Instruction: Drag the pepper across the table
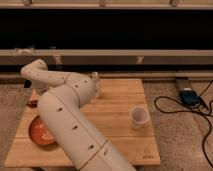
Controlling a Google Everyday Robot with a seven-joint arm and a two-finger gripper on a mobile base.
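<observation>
- Where the white arm (pixel 65 107) bends down over the 9 o'clock edge of the table (pixel 115 142), the gripper (pixel 35 95) hangs low, mostly hidden behind the arm.
- Whether the gripper is open or closed, or has hold of anything, cannot be told.
- A dark red sliver, the pepper (pixel 32 103), lies at that same left edge, just at the gripper's 7 o'clock; contact cannot be judged.
- At the pepper's 6 o'clock sits the orange-red plate (pixel 39 132).
- Well apart, toward 3 o'clock, stands a white cup (pixel 139 117).

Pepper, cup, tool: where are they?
pepper (pixel 32 103), camera view, its dark red body
cup (pixel 139 117), camera view, its side wall
tool (pixel 34 96), camera view, its lower end, by the pepper at the table (pixel 115 100)'s left edge
</observation>
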